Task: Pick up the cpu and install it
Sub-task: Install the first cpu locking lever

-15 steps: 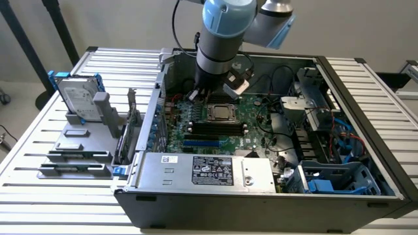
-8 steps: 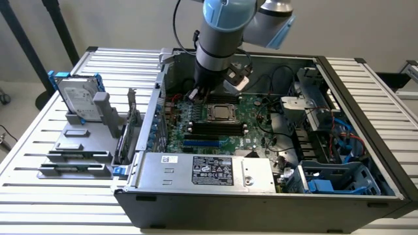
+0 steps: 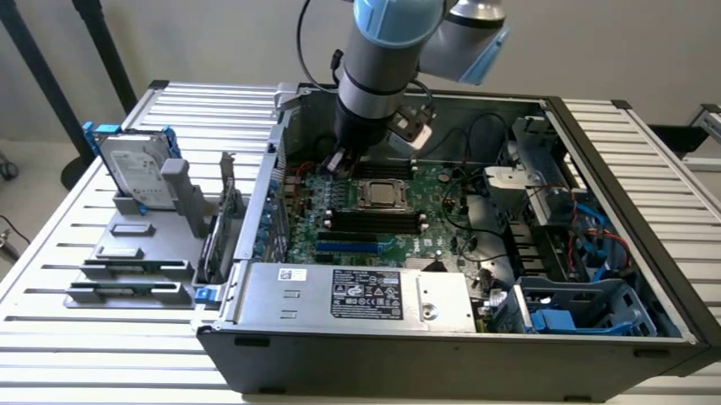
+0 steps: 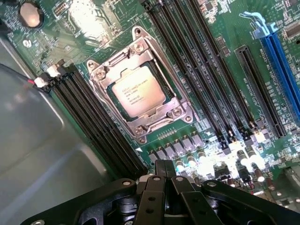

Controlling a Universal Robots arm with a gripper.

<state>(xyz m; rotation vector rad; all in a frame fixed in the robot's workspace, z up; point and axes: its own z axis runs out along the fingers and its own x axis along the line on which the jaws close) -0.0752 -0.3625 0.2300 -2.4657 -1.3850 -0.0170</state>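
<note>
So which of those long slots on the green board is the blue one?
The long blue slot at the board's edge; the other long memory slots beside the silver chip are black.

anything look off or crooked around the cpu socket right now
Nothing stands out. The cpu lies flat and square inside its metal socket frame on the motherboard, with no visible tilt, damage or loose parts around it. The gripper is shut, holds nothing and sits just beside the socket, not touching the chip.
</note>
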